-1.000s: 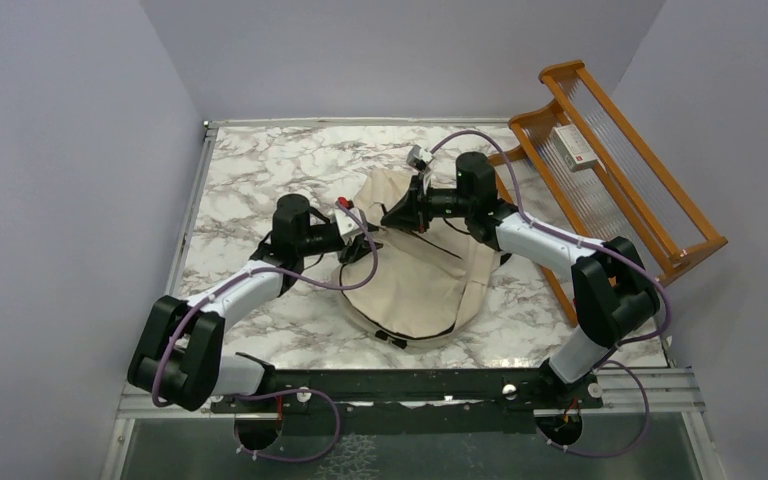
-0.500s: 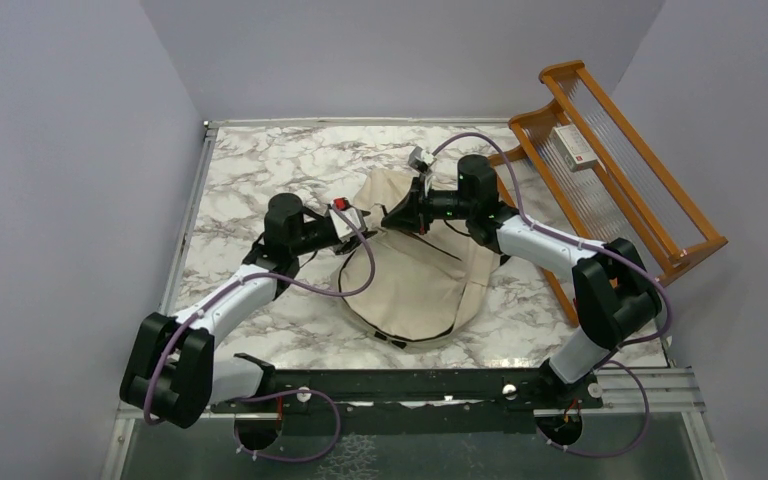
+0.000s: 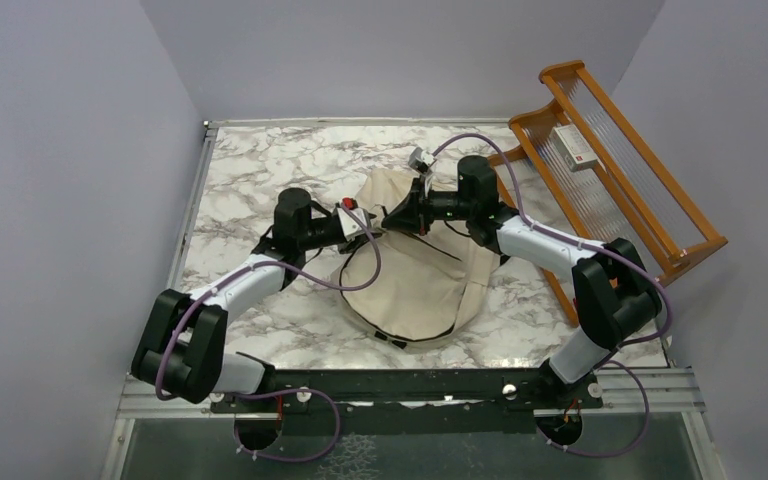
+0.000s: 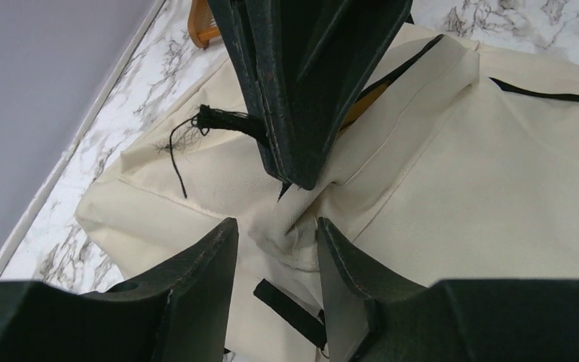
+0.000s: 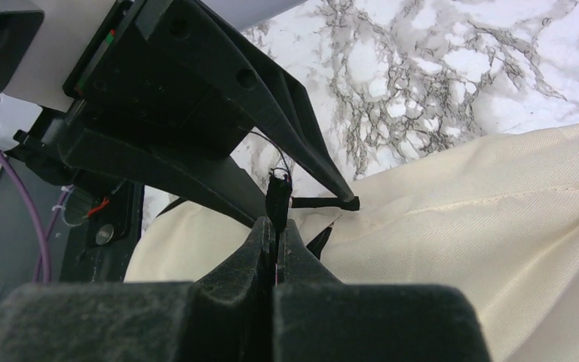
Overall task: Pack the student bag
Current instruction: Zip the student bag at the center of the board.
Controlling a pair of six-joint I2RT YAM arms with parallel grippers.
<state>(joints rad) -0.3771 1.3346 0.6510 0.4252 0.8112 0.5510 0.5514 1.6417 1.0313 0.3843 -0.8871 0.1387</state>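
The student bag [image 3: 422, 285], a cream fabric backpack with black zippers, lies flat on the marble table [image 3: 260, 160]. At its upper left edge my two grippers meet tip to tip. My right gripper [image 5: 275, 226] is shut on a black zipper pull cord [image 5: 277, 194], whose frayed end [image 4: 215, 119] sticks out beside the fingers. My left gripper [image 4: 277, 230] stands open just in front, its fingertips on either side of a bunched fold of the bag's fabric [image 4: 290, 226]. A black strap [image 4: 286, 309] shows below that fold.
A wooden rack [image 3: 650, 215] leans at the table's right side, holding a small white box [image 3: 573, 146]. Lilac walls close in on the left, back and right. Both arms cross over the bag's upper part.
My left arm moved only a little, staying at the bag's top edge. The right gripper stayed shut on the pull cord and hardly moved.
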